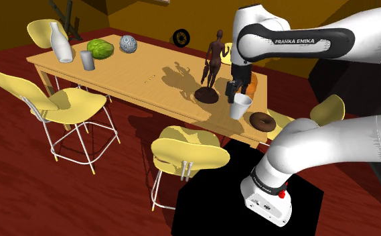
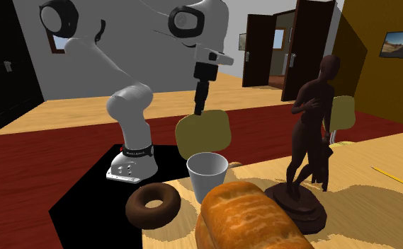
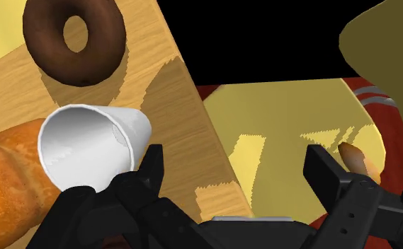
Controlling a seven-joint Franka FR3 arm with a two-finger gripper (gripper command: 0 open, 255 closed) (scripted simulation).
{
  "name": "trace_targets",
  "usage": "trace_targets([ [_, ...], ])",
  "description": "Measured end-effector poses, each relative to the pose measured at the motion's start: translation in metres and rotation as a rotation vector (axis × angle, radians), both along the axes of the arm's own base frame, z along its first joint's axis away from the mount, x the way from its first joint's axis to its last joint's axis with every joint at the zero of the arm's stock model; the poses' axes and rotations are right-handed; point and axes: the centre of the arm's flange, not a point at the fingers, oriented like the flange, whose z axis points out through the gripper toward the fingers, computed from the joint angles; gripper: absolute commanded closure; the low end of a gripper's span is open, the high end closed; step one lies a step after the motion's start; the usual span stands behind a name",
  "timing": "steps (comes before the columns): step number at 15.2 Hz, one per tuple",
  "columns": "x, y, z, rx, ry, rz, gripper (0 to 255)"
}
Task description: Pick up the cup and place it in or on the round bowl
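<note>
— Wrist view: is the cup (image 3: 93, 145) held yet?
— No. It stands on the table (image 3: 185, 113), just outside one finger; the gripper (image 3: 236, 166) gapes wide, empty. Grasping, lifting, reaching the round bowl all remain.

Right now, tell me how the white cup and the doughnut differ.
The cup is white; the doughnut is dark brown. The cup stands upright, taller, open on top; the doughnut lies flat, a ring. Both rest on the wooden table, near its edge.
</note>
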Motion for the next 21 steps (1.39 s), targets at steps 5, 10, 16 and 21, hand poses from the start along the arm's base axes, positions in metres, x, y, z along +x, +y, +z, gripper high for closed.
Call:
trace_targets([
  [5, 0.006, -0.045, -0.04, -0.029, -0.046, 0.002, 0],
  [10, 0.017, -0.091, -0.078, -0.057, -0.094, 0.004, 0],
  [16, 0.017, -0.107, -0.111, -0.064, -0.105, 0.006, 0],
  [21, 0.017, -0.111, -0.124, -0.064, -0.106, 0.006, 0],
])
